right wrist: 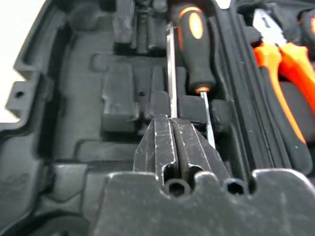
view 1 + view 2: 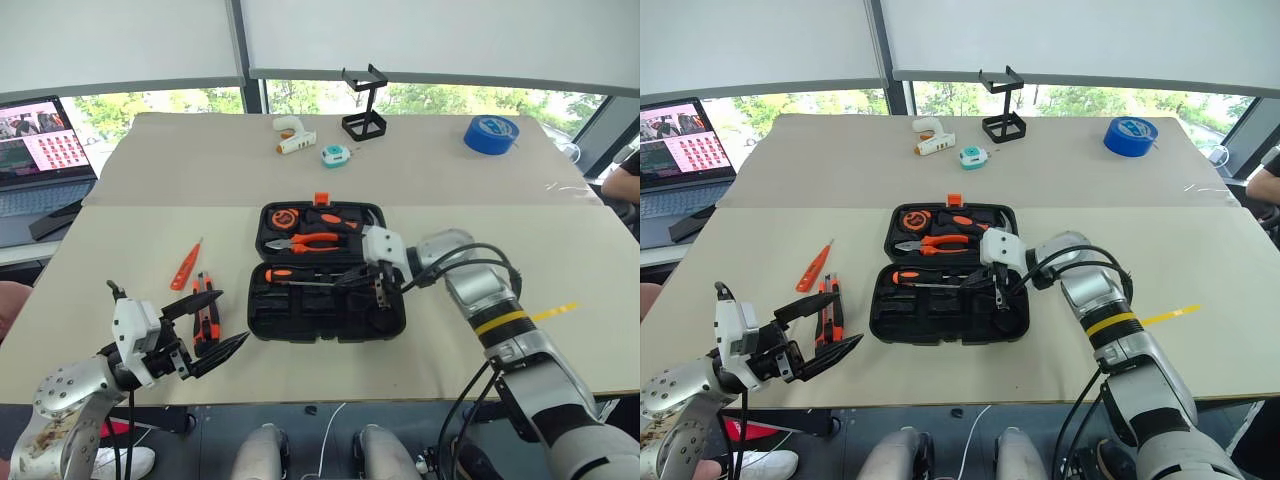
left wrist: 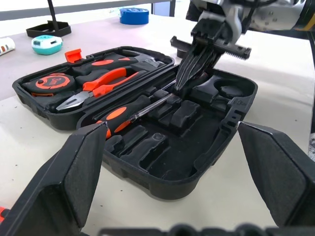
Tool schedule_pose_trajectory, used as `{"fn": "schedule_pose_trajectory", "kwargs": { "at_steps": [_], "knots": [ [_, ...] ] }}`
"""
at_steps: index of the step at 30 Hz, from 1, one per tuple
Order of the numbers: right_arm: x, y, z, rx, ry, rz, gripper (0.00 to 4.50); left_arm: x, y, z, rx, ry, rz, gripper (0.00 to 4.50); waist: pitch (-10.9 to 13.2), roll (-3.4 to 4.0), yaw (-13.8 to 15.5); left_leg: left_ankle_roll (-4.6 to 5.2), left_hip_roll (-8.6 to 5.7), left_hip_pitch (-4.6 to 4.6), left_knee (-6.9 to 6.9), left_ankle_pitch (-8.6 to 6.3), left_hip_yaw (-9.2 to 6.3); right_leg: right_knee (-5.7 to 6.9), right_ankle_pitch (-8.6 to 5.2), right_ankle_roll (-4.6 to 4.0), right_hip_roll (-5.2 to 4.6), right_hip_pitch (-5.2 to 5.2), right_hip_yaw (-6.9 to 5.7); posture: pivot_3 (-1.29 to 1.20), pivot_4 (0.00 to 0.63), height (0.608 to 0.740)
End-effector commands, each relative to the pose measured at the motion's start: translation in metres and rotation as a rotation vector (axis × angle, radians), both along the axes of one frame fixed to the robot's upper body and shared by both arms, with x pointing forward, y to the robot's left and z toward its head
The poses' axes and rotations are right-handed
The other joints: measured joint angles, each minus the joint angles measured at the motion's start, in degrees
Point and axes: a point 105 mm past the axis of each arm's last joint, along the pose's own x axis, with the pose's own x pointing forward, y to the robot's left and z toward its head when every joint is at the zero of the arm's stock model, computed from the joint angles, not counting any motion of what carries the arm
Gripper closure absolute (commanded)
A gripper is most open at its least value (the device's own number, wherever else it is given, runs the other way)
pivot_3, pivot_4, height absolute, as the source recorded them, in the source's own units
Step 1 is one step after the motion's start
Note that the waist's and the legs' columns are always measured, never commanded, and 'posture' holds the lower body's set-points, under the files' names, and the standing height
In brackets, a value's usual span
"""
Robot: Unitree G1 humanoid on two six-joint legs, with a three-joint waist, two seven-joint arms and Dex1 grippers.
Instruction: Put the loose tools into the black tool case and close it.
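I see my right pincer (image 2: 381,291) pressed together inside the open case (image 2: 327,312), its tips at the shaft of a screwdriver (image 2: 300,276) lying in the slots just ahead. My left pincer (image 2: 205,335) is spread wide, with nothing between its fingers.

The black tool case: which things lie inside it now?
The black tool case holds orange pliers, a tape measure and a screwdriver. Under the right gripper are empty slots and the screwdriver's shaft.
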Motion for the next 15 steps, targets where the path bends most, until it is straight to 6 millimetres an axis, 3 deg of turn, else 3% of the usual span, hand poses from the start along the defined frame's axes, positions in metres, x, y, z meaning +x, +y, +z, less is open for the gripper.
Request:
{"fn": "schedule_pose_trajectory", "kwargs": {
  "at_steps": [1, 8, 10, 13, 15],
  "knots": [
    [0.005, -0.002, -0.002, -0.04, -0.025, -0.01, 4.48, 0.0, -0.005, 0.01, 0.005, -0.043, -0.009, 0.0, 0.0, 0.0, -0.02, -0.01, 0.0, 0.02, 0.0, 0.01, 0.0, 0.02, 0.0, 0.0, 0.0, 0.0, 0.01, 0.0, 0.15, 0.74],
    [0.004, 0.008, -0.008, -0.057, 0.017, -0.003, 4.48, 0.006, -0.013, 0.021, 0.008, -0.058, -0.005, 0.0, -0.03, -0.04, -0.06, -0.11, 0.02, 0.21, 0.0, 0.07, -0.04, 0.21, -0.01, -0.05, 0.01, 0.09, 0.01, 0.0, 0.15, 0.74],
    [0.003, 0.013, 0.004, 0.03, 0.016, -0.004, 4.48, 0.003, -0.011, 0.022, -0.006, -0.051, 0.022, 0.0, -0.03, -0.05, -0.24, -0.15, 0.03, 0.22, 0.0, 0.09, -0.05, 0.23, 0.0, -0.09, 0.07, 0.07, 0.02, 0.0, 0.15, 0.74],
    [0.0, 0.013, 0.041, 0.248, -0.015, -0.007, 4.48, -0.008, -0.005, 0.02, -0.009, -0.023, 0.052, 0.0, -0.02, -0.05, -0.62, -0.15, 0.1, 0.14, -0.01, 0.09, -0.07, 0.25, -0.03, -0.13, 0.1, -0.03, 0.04, 0.0, 0.15, 0.74],
    [-0.014, -0.017, 0.046, 0.245, 0.028, -0.015, 3.92, -0.015, 0.017, 0.019, -0.024, 0.018, 0.158, 0.0, 0.01, -0.04, -0.38, -0.15, 0.15, 0.05, -0.06, 0.08, -0.08, 0.25, -0.03, -0.13, 0.09, -0.12, 0.06, 0.0, 0.15, 0.74]
  ]
}}
